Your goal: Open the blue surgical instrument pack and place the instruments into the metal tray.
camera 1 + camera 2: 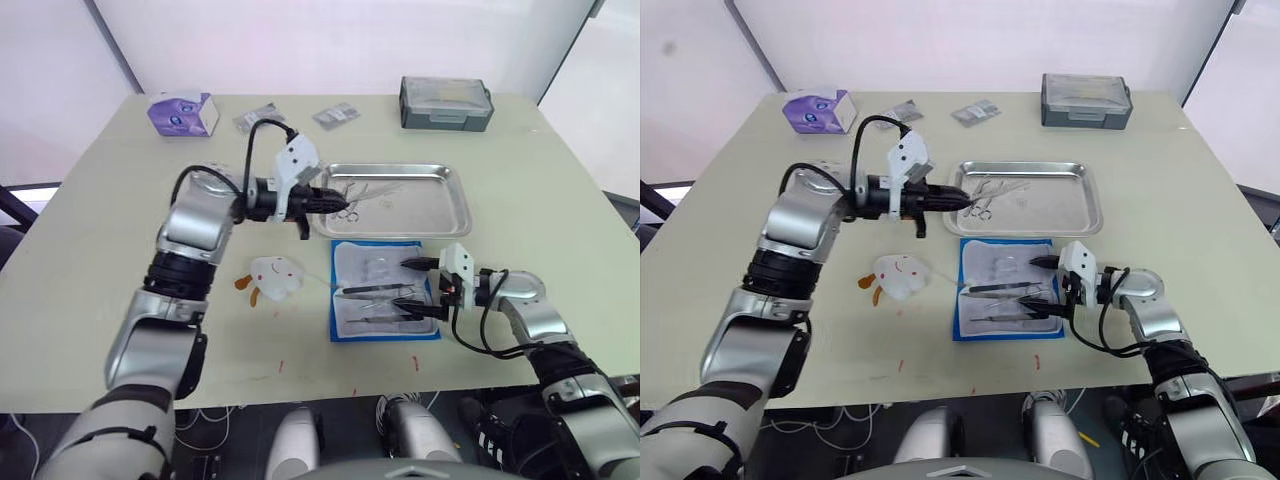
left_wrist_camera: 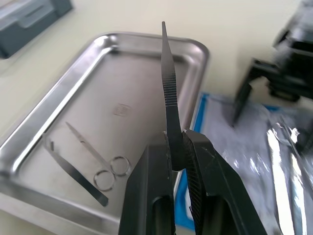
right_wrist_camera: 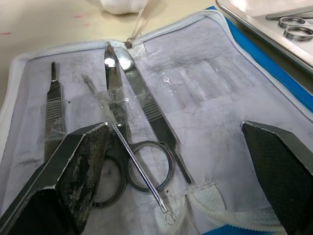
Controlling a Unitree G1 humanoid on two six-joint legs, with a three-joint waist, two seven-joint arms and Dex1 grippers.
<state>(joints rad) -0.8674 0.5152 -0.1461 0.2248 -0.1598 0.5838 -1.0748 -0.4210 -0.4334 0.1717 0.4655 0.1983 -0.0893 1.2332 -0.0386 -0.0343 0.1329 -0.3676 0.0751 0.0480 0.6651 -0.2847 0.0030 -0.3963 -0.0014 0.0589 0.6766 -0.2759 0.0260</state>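
Note:
The blue surgical instrument pack [image 1: 370, 262] lies open on the table, its white lining up, just in front of the metal tray [image 1: 440, 210]. Scissors [image 3: 146, 166], a thin probe [image 3: 139, 171] and flat-handled instruments [image 3: 53, 112] rest in the pack. My right gripper [image 3: 175, 126] hovers low over them, open wide with nothing between its fingers. My left gripper [image 2: 178, 142] is shut on slim ribbed tweezers [image 2: 168, 83], held above the tray's left end. Inside the tray lie small scissors [image 2: 98, 159] and a flat metal strip [image 2: 73, 171].
A white plush toy with orange feet [image 1: 275, 277] lies left of the pack. At the table's far edge stand a purple tissue box [image 1: 183, 113], two grey sachets [image 1: 258, 118] and a grey lidded box [image 1: 446, 103].

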